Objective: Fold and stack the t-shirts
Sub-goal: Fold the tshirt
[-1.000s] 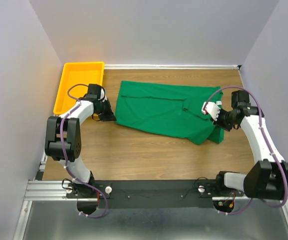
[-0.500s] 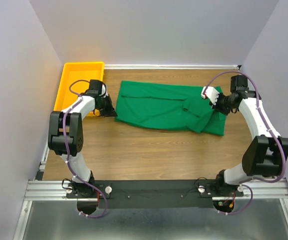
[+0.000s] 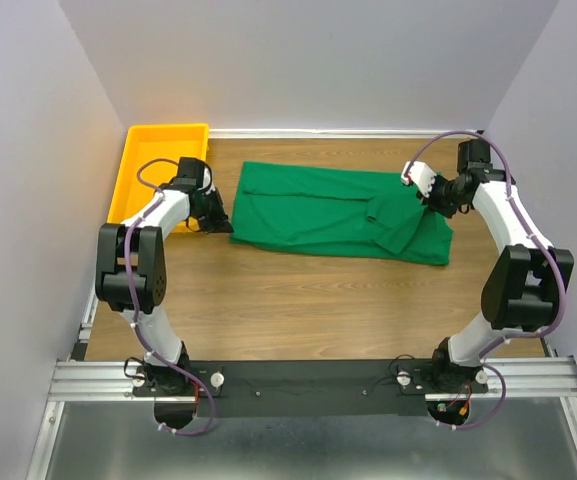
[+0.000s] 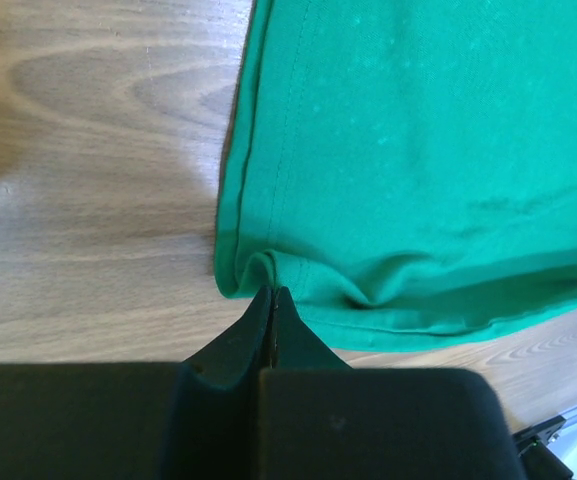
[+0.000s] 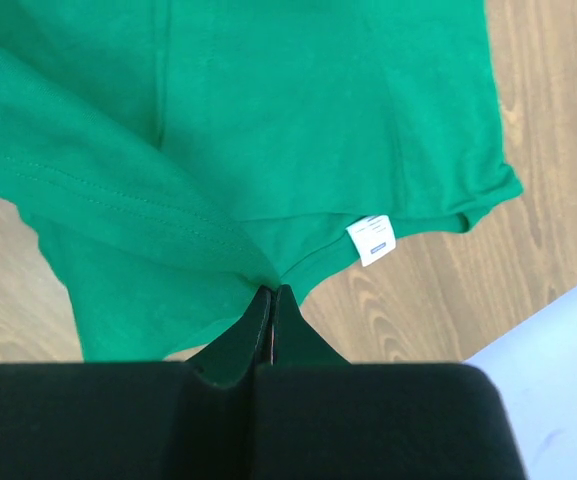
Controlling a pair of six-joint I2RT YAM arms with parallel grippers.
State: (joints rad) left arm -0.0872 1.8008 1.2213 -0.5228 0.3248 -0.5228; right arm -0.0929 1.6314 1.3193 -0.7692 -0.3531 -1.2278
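Left end effector (image 4: 271,295) and right end effector (image 5: 272,292) closed, low, far apart.

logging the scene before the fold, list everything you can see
t-shirt: one, dark green, partly folded on the far half of the table
neck label: one, white, at the t-shirt's collar edge
tray: one, yellow, far left corner
table: one, brown wood grain
mounting rail: one, black, near edge
left arm, right arm: two, white and black
left hand: shut on the t-shirt's hem corner
right hand: shut on the t-shirt's sleeve
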